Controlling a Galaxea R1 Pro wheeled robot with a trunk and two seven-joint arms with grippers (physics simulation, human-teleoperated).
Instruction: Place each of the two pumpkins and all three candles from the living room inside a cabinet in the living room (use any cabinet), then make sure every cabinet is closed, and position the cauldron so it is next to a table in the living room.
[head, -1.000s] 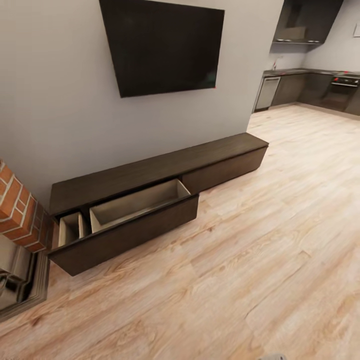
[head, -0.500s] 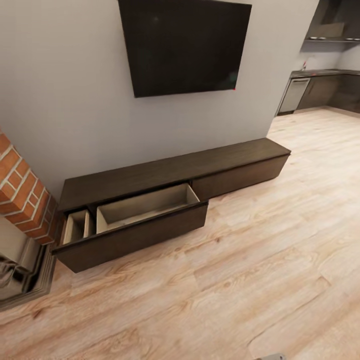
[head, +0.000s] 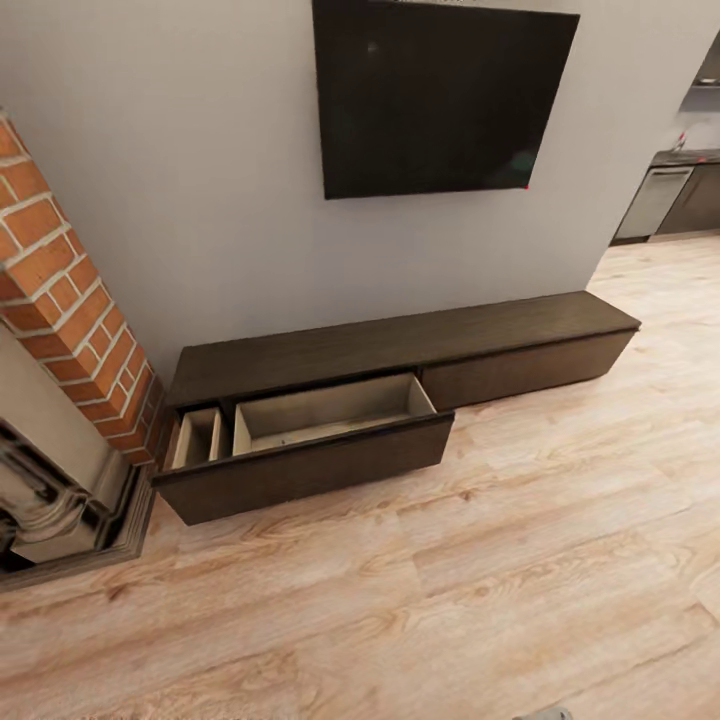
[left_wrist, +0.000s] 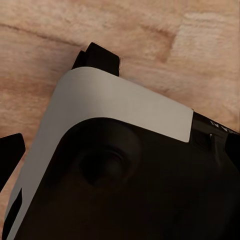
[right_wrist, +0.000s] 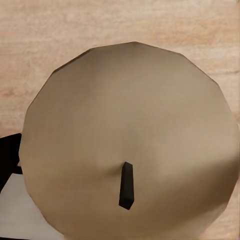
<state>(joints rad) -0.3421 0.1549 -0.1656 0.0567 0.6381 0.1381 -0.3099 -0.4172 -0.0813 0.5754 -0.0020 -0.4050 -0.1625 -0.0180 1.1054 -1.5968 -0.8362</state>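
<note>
The candle (right_wrist: 130, 145) sits right in front of the right wrist camera, its pale round top and dark wick facing the lens, with wood floor behind it. My right gripper holds it, and one dark finger shows at the left edge, the other hidden behind the candle. The long dark-brown cabinet (head: 400, 340) stands against the grey wall, with its left drawer (head: 300, 465) pulled out. The drawer's pale wide compartment (head: 330, 410) has something barely showing behind the drawer front, and the narrow compartment (head: 197, 438) looks bare. My left gripper (left_wrist: 55, 107) hangs over my own white-and-black body, its dark fingers (left_wrist: 100, 56) spread apart. The pumpkins, cauldron and table are out of view.
A red-brick fireplace (head: 60, 300) with a grey ornate surround (head: 50, 490) stands left of the cabinet. A dark TV (head: 440, 95) hangs on the wall above. Wide light wood floor (head: 450, 580) lies before the cabinet. Kitchen units (head: 670, 195) show at far right.
The head view has swung left, so the cabinet, TV and fireplace sit further right in the picture. The drawer stays open as before.
</note>
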